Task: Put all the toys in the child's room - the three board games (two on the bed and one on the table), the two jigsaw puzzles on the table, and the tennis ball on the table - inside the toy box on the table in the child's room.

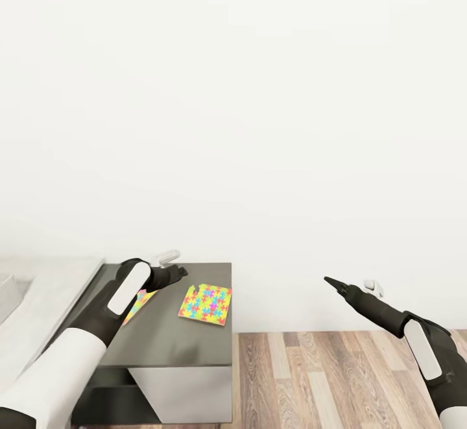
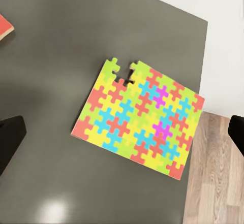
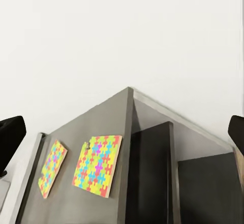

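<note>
Two jigsaw puzzles lie flat on the dark grey section of the table [image 1: 168, 345]. One jigsaw puzzle [image 1: 206, 304] [image 2: 140, 120] [image 3: 97, 165] rests near the table's right edge, with a notch in one side. The other jigsaw puzzle [image 1: 135, 307] [image 3: 52, 167] lies to its left, partly hidden under my left forearm. My left gripper [image 1: 178, 272] [image 2: 122, 137] hovers open above the first puzzle, with nothing between its fingers [image 2: 10, 142]. My right gripper [image 1: 334, 282] [image 3: 122, 132] hangs open in the air to the table's right, over the floor. Board games, tennis ball and bed are out of view.
The light grey table top [image 1: 52, 286] adjoins the dark section on the left; a grey corner [image 1: 5, 294] at the picture's edge is too cut off to identify. A white wall stands right behind the table. Wood-plank floor [image 1: 337, 377] lies to the right. A red-edged corner [image 2: 4, 27] shows beside the puzzle.
</note>
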Robot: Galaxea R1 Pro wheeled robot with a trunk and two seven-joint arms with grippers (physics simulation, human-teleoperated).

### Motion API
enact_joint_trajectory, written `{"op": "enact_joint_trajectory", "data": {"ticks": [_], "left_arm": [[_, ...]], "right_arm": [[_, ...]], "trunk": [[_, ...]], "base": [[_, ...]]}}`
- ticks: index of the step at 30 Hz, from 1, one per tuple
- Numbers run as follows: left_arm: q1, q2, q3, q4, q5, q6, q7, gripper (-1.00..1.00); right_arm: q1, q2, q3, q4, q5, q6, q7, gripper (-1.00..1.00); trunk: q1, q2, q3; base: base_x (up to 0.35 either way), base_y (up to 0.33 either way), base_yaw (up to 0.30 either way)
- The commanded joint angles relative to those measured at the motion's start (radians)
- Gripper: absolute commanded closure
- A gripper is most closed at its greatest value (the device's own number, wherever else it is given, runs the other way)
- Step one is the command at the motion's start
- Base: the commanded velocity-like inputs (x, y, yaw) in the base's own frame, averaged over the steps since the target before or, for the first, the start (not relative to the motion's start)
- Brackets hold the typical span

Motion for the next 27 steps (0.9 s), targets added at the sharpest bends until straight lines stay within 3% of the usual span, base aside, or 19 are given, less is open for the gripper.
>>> {"op": "enact_joint_trajectory", "data": {"ticks": [1,27], "left_arm": [[-0.001,0.002,-0.003,-0.001,0.01,0.0,0.01,-1.0],[-0.001,0.002,-0.008,-0.001,0.007,0.001,0.012,-1.0]], "right_arm": [[-0.001,0.0,-0.001,0.0,-0.004,0.007,0.001,-1.0],[-0.001,0.0,-0.001,-0.001,-0.004,0.008,0.003,-1.0]], "trunk": [[0.001,-0.002,-0.003],[0.001,-0.002,-0.017]], "base": [[0.096,-0.089,0.0],[0.049,-0.04,0.0]]}}
